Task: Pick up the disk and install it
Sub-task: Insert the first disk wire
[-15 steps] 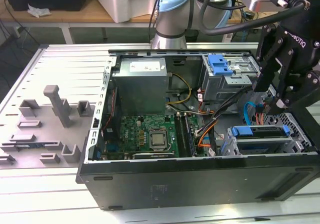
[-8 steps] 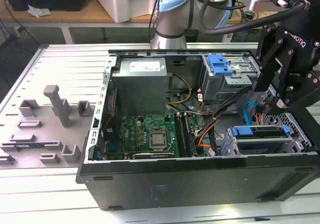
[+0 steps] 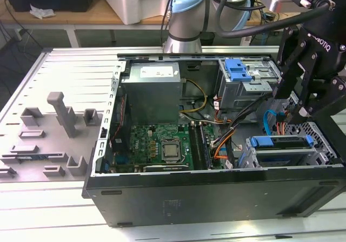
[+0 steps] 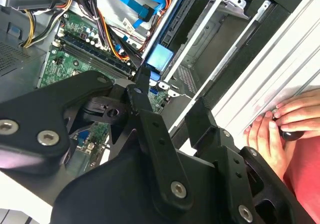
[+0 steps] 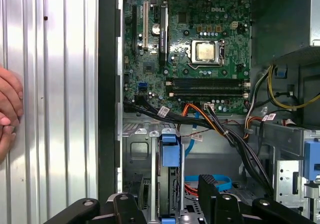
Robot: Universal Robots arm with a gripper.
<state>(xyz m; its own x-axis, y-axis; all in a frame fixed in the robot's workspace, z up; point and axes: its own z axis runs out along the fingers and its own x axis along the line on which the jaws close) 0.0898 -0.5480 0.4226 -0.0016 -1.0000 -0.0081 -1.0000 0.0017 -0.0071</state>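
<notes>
At the exterior view's left, farthest from the claw, grey fixture blocks stand on the ribbed metal desk. Nearer the claw, the open computer case lies on its side. Inside it, the grey power-supply box and the green motherboard sit well apart from the claw. A tangle of black, orange and blue cables runs between them and it.

The claw hangs over the case's corner at the exterior view's right, its fingers spread with nothing between them. The disk stands on edge in the drive cage just beneath the claw, blue frame uppermost.

In both wrist views a person's hand rests on the desk outside the case wall. Beyond the case are the arm's base and a wooden desk.
</notes>
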